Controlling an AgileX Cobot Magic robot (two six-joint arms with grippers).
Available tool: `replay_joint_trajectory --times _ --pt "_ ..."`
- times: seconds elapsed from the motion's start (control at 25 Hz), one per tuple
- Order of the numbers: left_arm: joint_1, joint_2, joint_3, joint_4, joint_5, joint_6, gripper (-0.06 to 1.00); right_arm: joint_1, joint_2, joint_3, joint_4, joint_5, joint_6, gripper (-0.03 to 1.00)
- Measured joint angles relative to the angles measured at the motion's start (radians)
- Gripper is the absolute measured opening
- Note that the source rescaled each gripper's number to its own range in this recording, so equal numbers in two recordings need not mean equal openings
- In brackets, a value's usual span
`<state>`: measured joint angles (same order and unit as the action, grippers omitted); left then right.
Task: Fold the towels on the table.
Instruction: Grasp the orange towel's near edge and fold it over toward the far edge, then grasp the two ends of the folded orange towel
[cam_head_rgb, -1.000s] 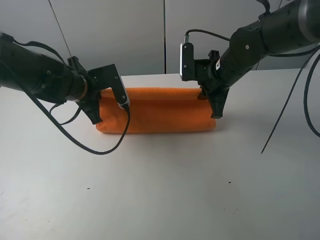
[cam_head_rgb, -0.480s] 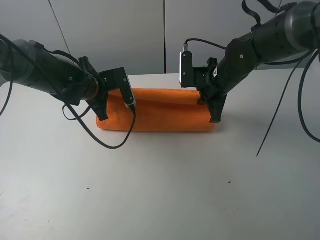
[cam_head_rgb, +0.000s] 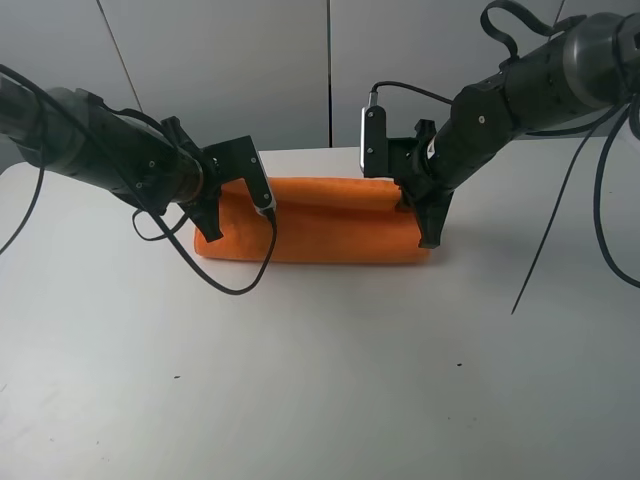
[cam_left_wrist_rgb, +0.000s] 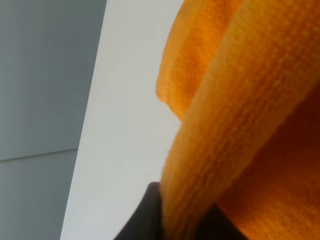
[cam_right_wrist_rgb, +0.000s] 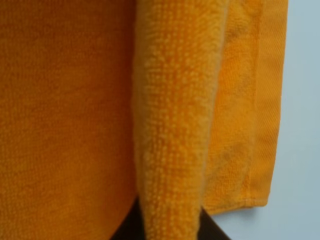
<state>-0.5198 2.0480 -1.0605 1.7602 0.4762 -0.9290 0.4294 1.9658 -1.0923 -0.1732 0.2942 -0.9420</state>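
On the far middle part of the white table (cam_head_rgb: 320, 380), the orange towel (cam_head_rgb: 330, 225) lies as a long, narrow band, doubled over itself, with its long side running from left to right between the two arms. The left gripper (cam_head_rgb: 207, 230) stands at the left end of the band and the right gripper (cam_head_rgb: 430, 232) at the right end, both pointing down onto the cloth. In the left wrist view, a thick fold of the towel (cam_left_wrist_rgb: 240, 115) comes up out of the left gripper (cam_left_wrist_rgb: 182, 222). Its dark fingers (cam_left_wrist_rgb: 145, 215) sit tight on both sides of the fold, so the jaws are closed on the cloth with only its thickness between them. In the right wrist view it is the same: a fuzzy ridge of the towel (cam_right_wrist_rgb: 170, 125) is pinched in the right gripper (cam_right_wrist_rgb: 170, 227), with one dark finger (cam_right_wrist_rgb: 127, 227) on each side. Beside this ridge, a lower layer with a stitched hem lies flat on the table. A black cable (cam_head_rgb: 230, 285) hangs from the left arm in a loop in front of the towel.
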Motion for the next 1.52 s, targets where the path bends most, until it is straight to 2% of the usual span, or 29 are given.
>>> replay_joint_trajectory --times 0.08,0.12,0.24,0.32,0.4,0.6,0.68,0.76,0.84,1.0,1.08,1.2,1.32,1.44,1.52 --pt "0.001 0.000 -0.002 -0.002 0.017 0.000 0.25 -0.002 0.001 0.000 0.000 -0.004 0.018 0.27" --pt "0.005 0.000 -0.002 -0.004 0.031 -0.002 0.34 -0.005 0.001 0.000 -0.003 -0.008 0.034 0.41" --pt "0.009 0.000 -0.002 -0.008 0.064 -0.002 0.82 -0.010 0.001 0.000 -0.015 -0.016 0.055 0.78" --pt "0.011 0.000 -0.002 -0.011 0.080 -0.004 0.96 -0.010 0.001 0.000 -0.020 -0.028 0.065 0.95" --pt "0.011 0.000 -0.002 -0.011 0.101 -0.006 0.99 -0.010 0.001 0.000 -0.023 -0.046 0.083 0.99" --pt "0.011 0.000 -0.002 -0.011 0.183 -0.008 1.00 -0.010 -0.008 0.000 -0.023 -0.079 0.113 1.00" --pt "0.011 0.000 -0.005 -0.011 0.201 -0.039 1.00 -0.010 -0.023 0.000 -0.019 -0.081 0.136 1.00" --pt "0.011 -0.012 -0.006 -0.015 0.201 -0.088 1.00 -0.010 -0.038 0.000 -0.008 -0.074 0.193 1.00" --pt "0.011 -0.034 -0.015 -0.060 0.187 -0.114 1.00 -0.010 -0.056 0.000 0.004 -0.061 0.274 1.00" --pt "0.011 -0.096 -0.038 -0.245 0.140 -0.112 1.00 -0.010 -0.100 -0.008 0.014 0.006 0.395 1.00" --pt "0.011 -0.127 -0.052 -0.383 0.113 -0.046 1.00 -0.010 -0.108 -0.034 0.026 0.065 0.445 1.00" --pt "0.020 -0.149 -0.080 -0.653 0.088 0.090 1.00 -0.029 -0.109 -0.072 0.065 0.151 0.507 1.00" --pt "0.065 -0.151 -0.096 -0.923 0.054 0.239 1.00 -0.082 -0.109 -0.130 0.184 0.262 0.520 1.00" --pt "0.133 -0.151 -0.101 -1.189 0.024 0.386 1.00 -0.144 -0.109 -0.184 0.351 0.339 0.481 1.00" --pt "0.172 -0.151 -0.101 -1.318 0.018 0.494 1.00 -0.179 -0.109 -0.206 0.479 0.369 0.449 1.00"
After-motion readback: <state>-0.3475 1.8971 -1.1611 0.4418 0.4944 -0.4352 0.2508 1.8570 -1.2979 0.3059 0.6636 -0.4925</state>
